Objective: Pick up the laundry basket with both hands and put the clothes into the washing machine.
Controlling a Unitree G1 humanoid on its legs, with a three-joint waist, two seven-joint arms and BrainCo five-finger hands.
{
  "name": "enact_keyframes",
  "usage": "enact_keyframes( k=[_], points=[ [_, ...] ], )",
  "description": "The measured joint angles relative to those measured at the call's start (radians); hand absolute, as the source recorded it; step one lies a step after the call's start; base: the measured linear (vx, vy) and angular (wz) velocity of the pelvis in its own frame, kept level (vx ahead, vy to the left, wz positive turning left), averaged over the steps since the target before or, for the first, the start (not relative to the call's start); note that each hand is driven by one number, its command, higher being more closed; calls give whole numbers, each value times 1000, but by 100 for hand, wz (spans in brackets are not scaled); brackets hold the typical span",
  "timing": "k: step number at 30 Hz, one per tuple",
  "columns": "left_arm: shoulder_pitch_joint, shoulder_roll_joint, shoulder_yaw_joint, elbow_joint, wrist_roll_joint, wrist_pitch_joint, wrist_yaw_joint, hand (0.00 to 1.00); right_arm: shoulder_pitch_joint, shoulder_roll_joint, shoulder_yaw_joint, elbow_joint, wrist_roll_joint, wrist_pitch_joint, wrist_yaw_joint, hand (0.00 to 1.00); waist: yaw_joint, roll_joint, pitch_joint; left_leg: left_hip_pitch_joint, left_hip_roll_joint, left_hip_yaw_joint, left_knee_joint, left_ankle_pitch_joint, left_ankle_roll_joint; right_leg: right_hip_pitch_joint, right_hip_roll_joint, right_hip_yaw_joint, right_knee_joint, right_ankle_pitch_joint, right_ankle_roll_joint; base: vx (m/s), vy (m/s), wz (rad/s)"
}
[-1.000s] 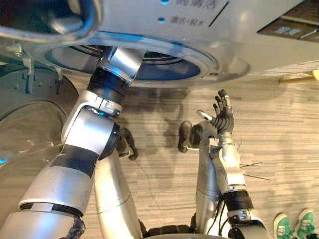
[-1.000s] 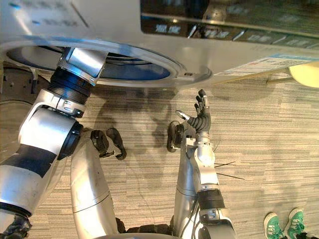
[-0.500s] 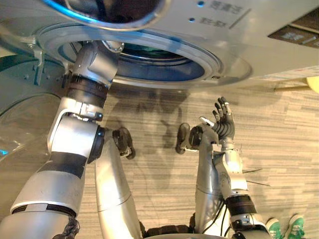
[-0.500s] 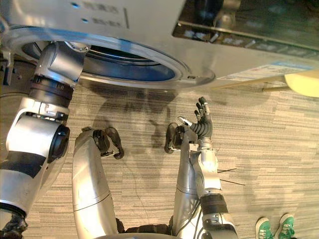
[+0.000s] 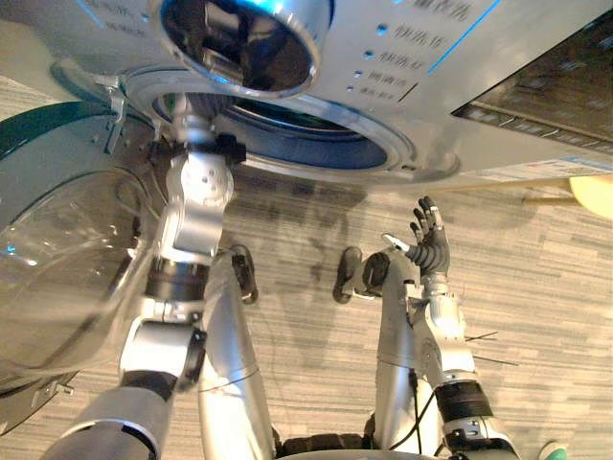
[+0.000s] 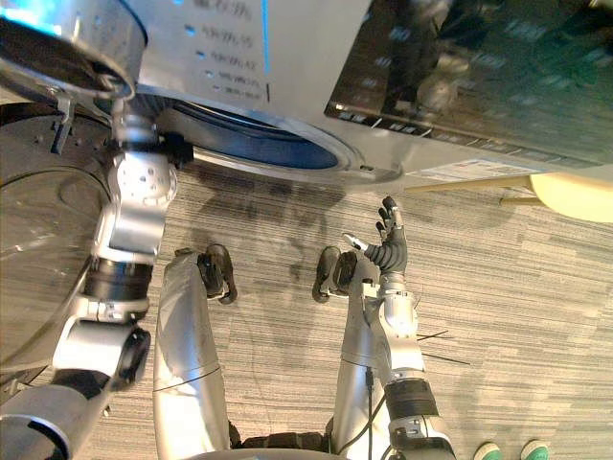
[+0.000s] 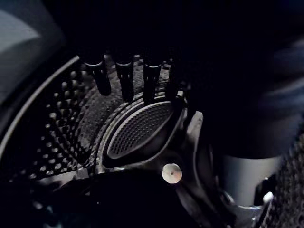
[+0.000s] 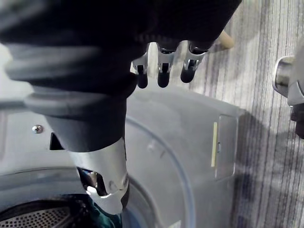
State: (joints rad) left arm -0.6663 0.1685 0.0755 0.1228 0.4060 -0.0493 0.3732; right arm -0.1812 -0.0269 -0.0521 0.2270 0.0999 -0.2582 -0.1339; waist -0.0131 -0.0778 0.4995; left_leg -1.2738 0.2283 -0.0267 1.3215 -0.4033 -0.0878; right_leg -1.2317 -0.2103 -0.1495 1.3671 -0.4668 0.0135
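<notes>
Left arm is up at 11 o'clock and gone through the mouth (image 5: 383, 158) of the washing machine (image 5: 402, 57). The glass door (image 5: 67, 259) hangs wide open at 9 o'clock. Inside, the left hand (image 7: 124, 76) has its fingers out straight with nothing between them, the dark tips just short of the perforated drum (image 7: 61, 123) and the ribbed paddle (image 7: 140, 128). The right hand (image 5: 428, 247) waits at 3 o'clock over the striped floor (image 5: 536, 287), palm turned inward and down, fingers spread, empty, well apart from the machine front.

And the clothes? From the right wrist there is a dark teal patch (image 8: 97, 209) at the drum's lip, right beside the right thumb. That is probably the laundry, though I cannot tell for certain. My read is that the load is in and this is the last poke to seat it.

Now the danger. If that teal cloth sits on the lip, the wrist cover could drag it back out onto the floor as the arm withdraws. The forearm is close to the rim, so a crooked pull could knock against it. The open door is near the left elbow, and a sideways swing would hit the glass.
</notes>
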Motion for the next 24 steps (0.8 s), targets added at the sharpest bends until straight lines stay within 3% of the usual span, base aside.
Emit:
enact_keyframes(
  k=[3,7,11,13,15,20,24],
  points=[
    [168,-107,10,0,-138,-30,3,0,28,0,-16,-1,-15,9,-12,0,7,0,-43,37,1,1,-34,3,-4,39,2,-11,-30,0,-1,22,-45,4],
    [367,-190,-6,42,-247,-57,-6,0,85,1,-30,13,-31,33,-31,0,32,3,-82,134,9,11,-86,2,-5,131,12,-13,-83,-1,-2,32,-39,-3],
    [479,-193,-8,187,-355,-73,-51,0,124,11,-29,87,-30,50,-37,0,40,4,-98,302,15,47,-189,7,-11,284,23,-16,-186,12,-5,54,-42,-8],
    [540,-186,-32,280,-420,-74,-88,0,156,12,-29,156,-23,63,-37,0,41,4,-104,452,12,76,-300,31,-9,422,30,-20,-292,39,-2,105,-19,-7],
    [632,-183,-76,354,-452,-77,-147,0,238,19,-29,202,10,72,-38,0,51,15,-164,626,7,119,-484,86,-7,586,46,-32,-479,101,10,150,21,-8],
    [676,-177,-94,503,-437,-89,-215,0,308,29,-29,308,16,81,-35,0,53,33,-263,882,-7,209,-789,187,1,812,76,-30,-786,221,30,197,68,-20],
    [687,-135,-96,656,-389,-91,-242,0,314,19,-58,477,16,90,-17,0,25,62,-354,1069,-46,283,-1094,308,0,953,101,-1,-1066,346,46,160,50,-29]
  ],
)
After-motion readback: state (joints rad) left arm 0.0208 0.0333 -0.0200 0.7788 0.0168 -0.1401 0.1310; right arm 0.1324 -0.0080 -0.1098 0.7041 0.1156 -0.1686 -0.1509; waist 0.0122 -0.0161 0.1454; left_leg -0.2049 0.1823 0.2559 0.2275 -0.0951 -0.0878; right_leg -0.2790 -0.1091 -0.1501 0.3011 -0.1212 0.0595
